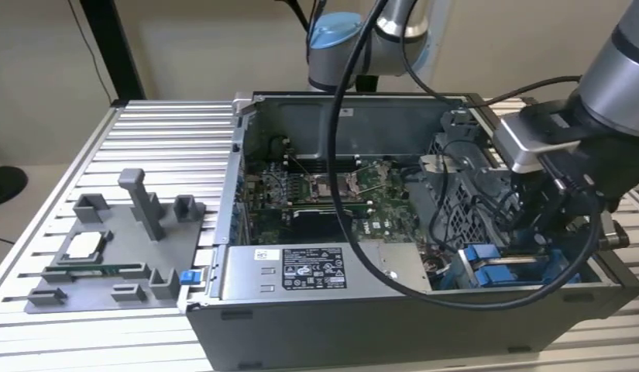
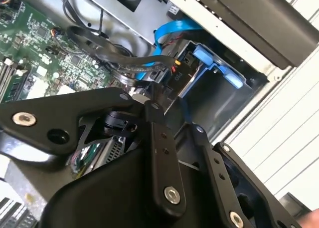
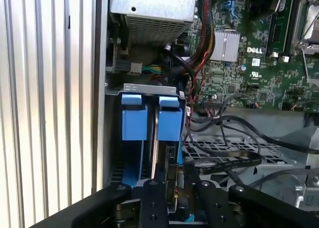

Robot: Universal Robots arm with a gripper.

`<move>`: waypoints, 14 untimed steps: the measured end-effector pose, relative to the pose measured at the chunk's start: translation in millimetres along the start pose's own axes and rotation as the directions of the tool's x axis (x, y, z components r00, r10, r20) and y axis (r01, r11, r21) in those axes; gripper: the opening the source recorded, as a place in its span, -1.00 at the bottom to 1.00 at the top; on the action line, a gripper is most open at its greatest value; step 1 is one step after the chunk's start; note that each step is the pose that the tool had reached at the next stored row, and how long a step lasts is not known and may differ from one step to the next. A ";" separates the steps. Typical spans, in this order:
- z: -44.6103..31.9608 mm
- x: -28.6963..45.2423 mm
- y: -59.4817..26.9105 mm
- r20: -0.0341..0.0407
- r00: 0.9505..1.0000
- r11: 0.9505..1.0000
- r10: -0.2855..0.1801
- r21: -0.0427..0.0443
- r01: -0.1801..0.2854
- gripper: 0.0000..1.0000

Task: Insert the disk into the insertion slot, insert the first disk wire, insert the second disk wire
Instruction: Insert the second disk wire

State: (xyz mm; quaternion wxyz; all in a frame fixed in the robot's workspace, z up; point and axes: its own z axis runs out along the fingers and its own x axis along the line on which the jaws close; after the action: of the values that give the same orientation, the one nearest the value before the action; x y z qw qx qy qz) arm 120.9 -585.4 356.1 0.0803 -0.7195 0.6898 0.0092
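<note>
Disk: seated on edge in the slot at the near right corner of the computer case in the exterior view, blue tabs standing up from the bay. Gripper: lowered into that corner, directly over the bay. Fingers: in both wrist views they stand at the disk's end, apart. Black cables: run from the motherboard side toward the bay, beside a blue ribbon cable. Power supply: grey box along the case's near edge, left of the bay. Grey fixture: on the slatted table, left of the case.
</note>
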 end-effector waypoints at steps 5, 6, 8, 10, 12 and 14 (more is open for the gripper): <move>-20.9 -2.6 -2.2 0.000 1.000 1.000 0.000 0.000 0.000 1.00; -24.8 -3.1 -2.6 0.000 1.000 1.000 0.000 0.000 0.000 1.00; -33.4 -4.2 -3.6 0.000 1.000 1.000 0.000 0.000 0.000 1.00; -40.7 -5.1 -4.3 0.000 1.000 1.000 0.000 0.000 0.000 1.00; -45.0 -5.6 -4.7 0.000 1.000 1.000 0.000 0.000 0.000 1.00; -45.7 -5.7 -4.8 0.000 1.000 1.000 0.000 0.000 0.000 1.00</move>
State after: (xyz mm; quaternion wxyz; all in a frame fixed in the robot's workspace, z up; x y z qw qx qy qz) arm 121.0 -585.4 402.5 0.0804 -0.7195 0.6897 0.0094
